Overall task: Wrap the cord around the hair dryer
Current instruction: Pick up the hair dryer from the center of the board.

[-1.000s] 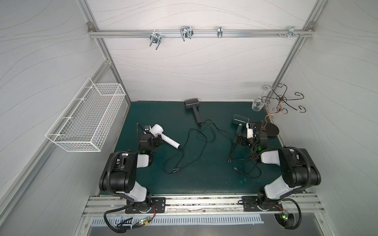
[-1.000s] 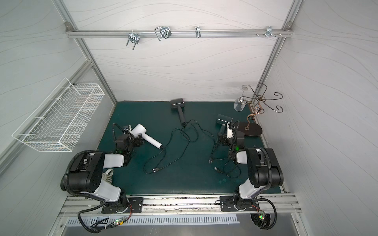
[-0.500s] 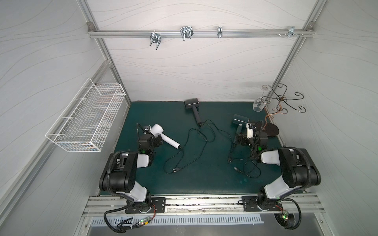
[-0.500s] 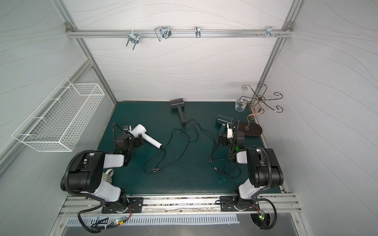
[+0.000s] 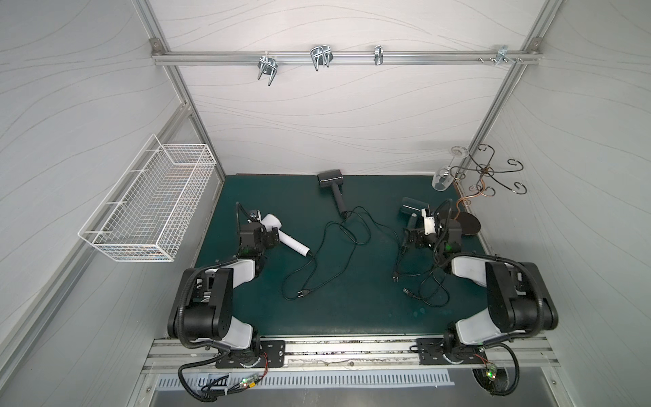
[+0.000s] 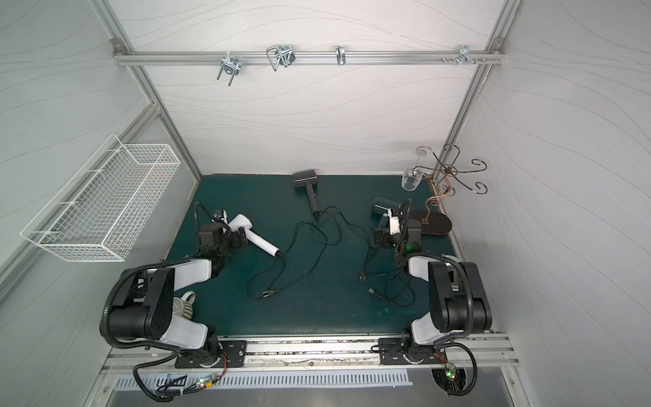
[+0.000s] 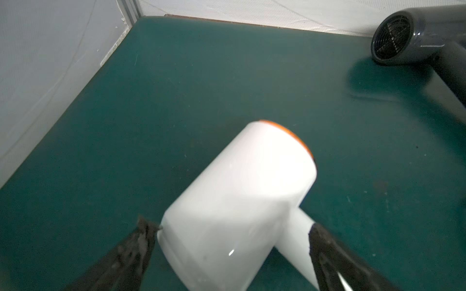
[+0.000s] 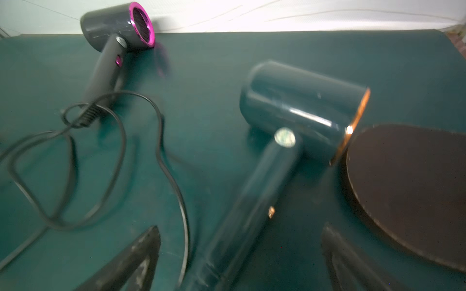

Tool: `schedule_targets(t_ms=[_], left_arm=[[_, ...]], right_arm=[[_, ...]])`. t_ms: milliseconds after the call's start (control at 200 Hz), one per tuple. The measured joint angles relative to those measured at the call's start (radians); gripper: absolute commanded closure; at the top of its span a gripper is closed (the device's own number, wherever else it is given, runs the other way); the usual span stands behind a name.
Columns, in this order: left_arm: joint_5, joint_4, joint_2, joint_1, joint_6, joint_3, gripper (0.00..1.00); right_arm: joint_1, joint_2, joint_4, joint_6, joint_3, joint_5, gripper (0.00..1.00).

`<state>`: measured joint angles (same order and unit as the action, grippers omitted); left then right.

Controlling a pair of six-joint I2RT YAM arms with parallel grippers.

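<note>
Three hair dryers are lying on the green mat (image 5: 352,310): a white dryer (image 7: 239,189), a grey dryer (image 8: 118,25) and a teal dryer (image 8: 302,105), their three black cords (image 5: 303,292) trailing loose. The left gripper (image 7: 230,228) is straddling the white dryer, jaws wide, gripping nothing. The right gripper (image 8: 240,231) is gaping likewise over the teal dryer's handle beside a stand's base (image 8: 416,189).

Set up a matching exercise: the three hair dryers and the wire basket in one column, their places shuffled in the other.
Things
1. white hair dryer
2. pink-ringed hair dryer
3. dark teal hair dryer
4. wire basket

Places
A. hung on the side wall
B. head beside the brown oval base, handle between the jaws of the open right gripper
C. by the back wall, mid-mat
D. between the jaws of the open left gripper

Pairs: 1-D, 2-C, 3-B, 4-A
</note>
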<state>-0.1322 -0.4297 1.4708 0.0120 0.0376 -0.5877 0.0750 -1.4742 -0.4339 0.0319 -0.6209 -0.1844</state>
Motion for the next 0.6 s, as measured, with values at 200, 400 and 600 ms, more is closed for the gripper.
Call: schedule_targets(t_ms=[200, 400, 600], left_arm=[[0.034, 0.208, -0.080, 0.000, 0.054, -0.116, 0.02], [0.109, 0.431, -0.102, -0.031, 0.098, -0.189, 0.02], [0.193, 0.600, -0.106, -0.097, 0.131, -0.271, 0.02]], right_arm=[[0.041, 0.101, 0.276, -0.056, -0.197, 0.027, 0.01], [0.075, 0.074, 0.543, -0.138, -0.312, 0.014, 0.01], [0.113, -0.068, 0.777, -0.272, -0.469, 0.055, 0.01]])
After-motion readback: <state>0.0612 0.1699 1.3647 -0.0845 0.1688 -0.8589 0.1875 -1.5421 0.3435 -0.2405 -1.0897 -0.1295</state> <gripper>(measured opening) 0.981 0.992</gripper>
